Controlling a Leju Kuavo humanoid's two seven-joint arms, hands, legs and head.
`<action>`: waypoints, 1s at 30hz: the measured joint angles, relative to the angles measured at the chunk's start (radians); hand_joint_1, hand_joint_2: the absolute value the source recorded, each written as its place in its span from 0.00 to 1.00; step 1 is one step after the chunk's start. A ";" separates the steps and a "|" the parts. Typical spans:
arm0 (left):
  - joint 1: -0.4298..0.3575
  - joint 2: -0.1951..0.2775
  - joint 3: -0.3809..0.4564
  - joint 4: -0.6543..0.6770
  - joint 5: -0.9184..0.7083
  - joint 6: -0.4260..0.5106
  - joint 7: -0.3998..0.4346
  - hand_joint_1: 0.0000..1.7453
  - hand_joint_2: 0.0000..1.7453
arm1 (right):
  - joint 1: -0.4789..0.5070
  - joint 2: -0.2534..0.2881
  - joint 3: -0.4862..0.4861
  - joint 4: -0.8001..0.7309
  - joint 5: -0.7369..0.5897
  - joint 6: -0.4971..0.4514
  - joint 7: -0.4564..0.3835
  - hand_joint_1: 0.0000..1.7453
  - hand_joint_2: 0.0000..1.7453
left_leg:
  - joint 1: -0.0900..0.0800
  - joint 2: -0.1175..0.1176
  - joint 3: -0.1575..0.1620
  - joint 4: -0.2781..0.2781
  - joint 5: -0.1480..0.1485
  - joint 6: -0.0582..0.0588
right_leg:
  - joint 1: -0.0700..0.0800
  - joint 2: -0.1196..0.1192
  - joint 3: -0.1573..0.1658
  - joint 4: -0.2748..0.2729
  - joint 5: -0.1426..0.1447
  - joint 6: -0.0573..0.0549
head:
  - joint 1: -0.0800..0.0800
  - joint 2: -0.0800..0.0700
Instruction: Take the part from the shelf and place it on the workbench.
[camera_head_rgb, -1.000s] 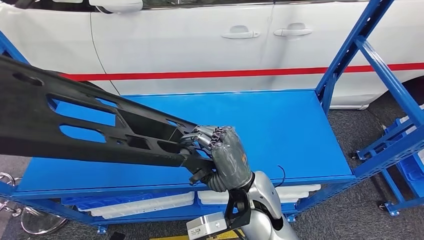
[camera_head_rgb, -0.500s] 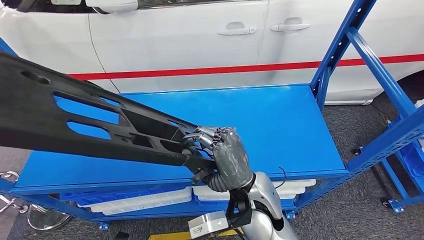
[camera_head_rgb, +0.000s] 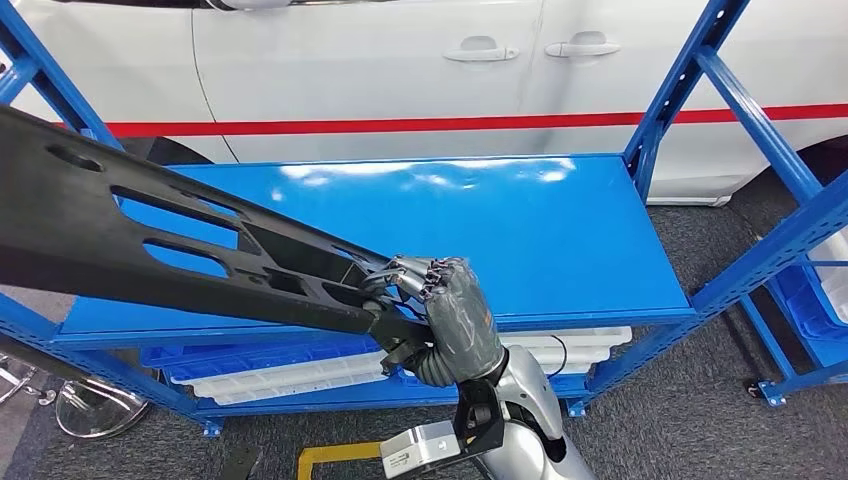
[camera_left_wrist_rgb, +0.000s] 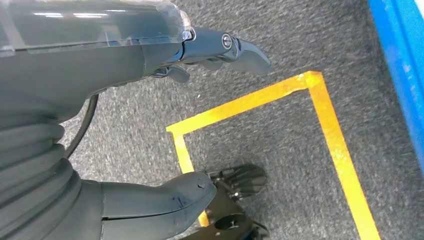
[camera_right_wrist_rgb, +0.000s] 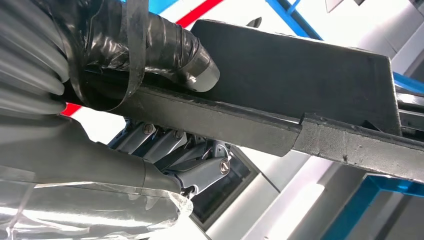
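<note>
I'm carrying the part (camera_head_rgb: 150, 245) w/ my right hand (camera_head_rgb: 445, 315), fingers wrapping tight round its near end at frame center-bottom. The long black panel is running up to the left edge of the head view, hanging in the air above the blue table (camera_head_rgb: 560, 250), not resting on it. Step in hand, I'd say: transport, w/ the set-down not yet done. Next move is probably calling for backing away from the blue table, still holding the part.

Right wrist view is showing what the head view isn't: my thumb (camera_right_wrist_rgb: 165, 50) pressing one face of the part's edge, fingers (camera_right_wrist_rgb: 170, 145) hooking the other. Left wrist view is giving my left hand (camera_left_wrist_rgb: 150, 115) holding nothing, fingers apart, hanging over grey floor (camera_left_wrist_rgb: 280, 140) w/ yellow tape (camera_left_wrist_rgb: 330, 135).
</note>
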 joint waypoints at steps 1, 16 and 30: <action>0.000 0.000 -0.002 0.001 0.004 0.001 -0.001 0.00 1.00 | 0.000 -0.001 0.000 0.001 -0.008 0.001 -0.001 1.00 1.00 | 0.000 0.000 -0.011 0.006 0.005 -0.002 | 0.000 0.000 0.049 -0.060 0.025 -0.004 | 0.000 0.000; 0.003 -0.003 -0.019 0.005 0.044 0.000 -0.013 0.00 1.00 | -0.003 -0.011 0.002 0.020 -0.084 0.024 -0.009 1.00 1.00 | 0.009 -0.006 -0.044 0.255 -0.112 -0.062 | 0.001 -0.011 0.037 -0.259 0.156 -0.053 | 0.000 0.000; 0.038 0.034 -0.018 0.008 0.057 -0.024 -0.045 0.00 1.00 | -0.002 -0.035 0.008 0.040 -0.091 0.035 -0.014 1.00 1.00 | 0.000 -0.001 0.018 -0.013 -0.006 0.003 | -0.006 -0.003 -0.045 0.032 0.013 0.004 | 0.000 0.000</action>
